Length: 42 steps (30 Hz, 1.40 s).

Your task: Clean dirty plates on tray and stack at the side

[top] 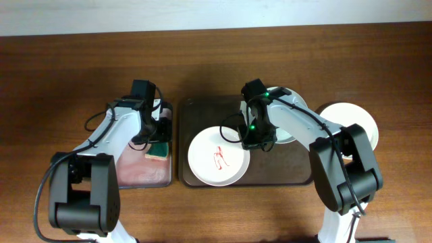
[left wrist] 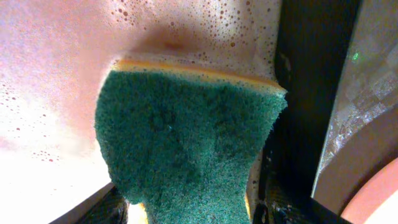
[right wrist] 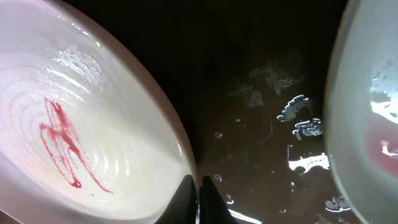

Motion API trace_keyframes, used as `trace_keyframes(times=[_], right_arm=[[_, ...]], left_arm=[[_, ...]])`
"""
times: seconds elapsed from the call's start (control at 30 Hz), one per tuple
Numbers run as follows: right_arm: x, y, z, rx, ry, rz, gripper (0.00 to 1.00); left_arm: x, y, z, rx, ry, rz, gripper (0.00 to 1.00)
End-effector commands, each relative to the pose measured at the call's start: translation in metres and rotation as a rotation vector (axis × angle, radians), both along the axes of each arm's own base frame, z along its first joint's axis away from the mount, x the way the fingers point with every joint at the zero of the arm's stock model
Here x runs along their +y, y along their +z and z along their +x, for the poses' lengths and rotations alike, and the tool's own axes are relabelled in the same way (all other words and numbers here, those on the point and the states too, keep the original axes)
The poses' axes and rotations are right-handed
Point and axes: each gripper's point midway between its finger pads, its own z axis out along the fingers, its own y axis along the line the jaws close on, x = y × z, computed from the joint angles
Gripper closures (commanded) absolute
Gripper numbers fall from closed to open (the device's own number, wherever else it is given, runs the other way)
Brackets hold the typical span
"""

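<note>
A white plate [top: 217, 157] smeared with red sauce lies on the dark tray [top: 202, 111]. My right gripper [top: 258, 142] is shut on its right rim; in the right wrist view the fingers [right wrist: 198, 198] pinch the rim of the smeared plate [right wrist: 74, 143]. A second plate [top: 291, 111] sits at the tray's back right, and it also shows in the right wrist view [right wrist: 367, 118]. My left gripper [top: 154, 138] is closing on a green and yellow sponge [left wrist: 186, 149] over the soapy basin [top: 138, 165].
A clean white plate [top: 351, 120] lies on the table right of the tray. The basin [left wrist: 56, 74] holds pinkish foamy water. The tray surface [right wrist: 267, 93] is wet. Bare wooden table lies in front and behind.
</note>
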Motion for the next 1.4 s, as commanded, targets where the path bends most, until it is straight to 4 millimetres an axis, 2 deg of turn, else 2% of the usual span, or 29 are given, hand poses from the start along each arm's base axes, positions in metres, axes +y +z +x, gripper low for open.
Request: trace_keyframes(times=[0.0,0.03,0.1,0.2,0.23,0.37,0.47,0.5,0.53,0.6,0.83,0.9,0.93,0.97,1.0,1.03,1.17,1.27,1.37], right_arm=[[-0.006,-0.002,-0.003,-0.004,-0.009,-0.037,0.96],[-0.006,-0.002,-0.003,-0.004,-0.009,-0.037,0.96],[-0.006,-0.002,-0.004,-0.003,-0.008,-0.037,0.96],[-0.006,-0.002,-0.005,0.002,-0.009,-0.035,0.96],[-0.006,-0.002,-0.005,0.002,-0.009,-0.035,0.96],[-0.006,-0.002,-0.005,0.002,-0.009,-0.036,0.96],[-0.006,-0.002,-0.005,0.002,-0.009,-0.035,0.96],[-0.006,-0.002,-0.005,0.002,-0.009,-0.035,0.93],[-0.006,-0.002,-0.005,0.001,-0.009,-0.035,0.84],[-0.006,-0.002,-0.004,0.0,-0.009,-0.035,0.8],[-0.003,-0.002,0.001,-0.023,-0.009,-0.025,0.8],[-0.003,-0.002,0.001,-0.023,-0.009,-0.025,0.9],[-0.003,-0.002,0.001,-0.023,-0.009,-0.025,0.91],[-0.003,-0.002,0.001,-0.023,-0.009,-0.025,0.91],[-0.003,-0.002,0.001,-0.023,-0.009,-0.025,0.92],[-0.003,-0.002,0.001,-0.021,-0.009,-0.026,0.92],[-0.004,-0.002,0.001,-0.02,-0.009,-0.027,0.91],[-0.003,-0.003,0.001,-0.022,-0.009,-0.026,0.86],[-0.003,-0.006,0.001,-0.024,-0.009,-0.025,0.88]], left_arm=[[0.009,-0.011,-0.009,0.028,0.032,0.043,0.35],[0.01,-0.015,-0.011,0.033,0.032,0.046,0.37],[0.009,-0.022,-0.016,0.037,0.031,0.038,0.51],[0.01,-0.03,-0.023,0.044,0.031,0.041,0.92],[0.01,-0.031,-0.024,0.047,0.031,0.041,1.0],[0.01,-0.028,-0.023,0.047,0.031,0.042,1.0],[0.01,-0.001,-0.011,0.013,0.032,0.047,1.0],[0.01,0.007,-0.009,0.003,0.033,0.043,0.59],[0.007,0.009,-0.009,0.003,0.031,0.03,0.45],[0.005,0.007,-0.013,0.019,0.028,0.017,0.42],[-0.001,0.0,-0.024,0.052,0.021,-0.019,0.55],[0.0,-0.008,-0.031,0.068,0.021,-0.017,0.6],[0.0,-0.012,-0.035,0.074,0.021,-0.016,0.67],[0.0,-0.015,-0.038,0.081,0.022,-0.015,0.83],[0.001,-0.015,-0.038,0.083,0.022,-0.015,0.95],[0.001,-0.015,-0.039,0.084,0.022,-0.015,1.0],[0.001,-0.015,-0.041,0.094,0.02,-0.013,1.0],[0.001,-0.015,-0.041,0.094,0.02,-0.013,1.0],[0.001,-0.015,-0.041,0.094,0.02,-0.014,1.0]])
